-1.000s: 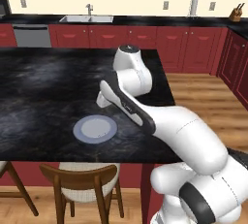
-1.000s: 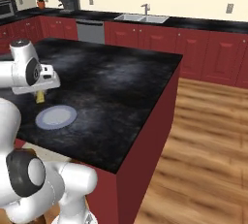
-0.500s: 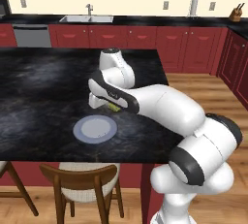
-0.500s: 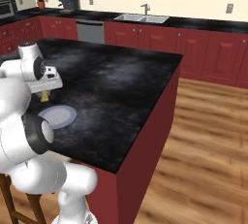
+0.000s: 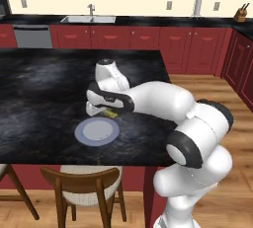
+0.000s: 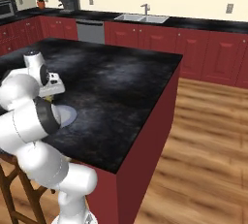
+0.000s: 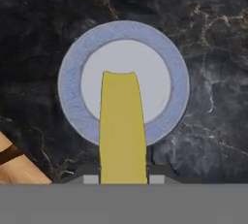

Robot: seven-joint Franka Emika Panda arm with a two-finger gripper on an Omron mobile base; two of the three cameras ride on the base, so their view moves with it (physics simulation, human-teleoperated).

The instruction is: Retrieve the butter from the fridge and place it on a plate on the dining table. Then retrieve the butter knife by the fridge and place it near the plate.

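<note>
Gripper (image 5: 105,113): clamped on the butter (image 7: 122,131) (held lengthwise).
Butter: over the plate (image 7: 167,63).
Plate: flat on the dining table (image 5: 44,89).

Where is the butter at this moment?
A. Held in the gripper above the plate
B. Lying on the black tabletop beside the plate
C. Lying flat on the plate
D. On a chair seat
A: in the hand view the butter sticks out from between the finger tips of the gripper, over the plate on the dining table.
</note>
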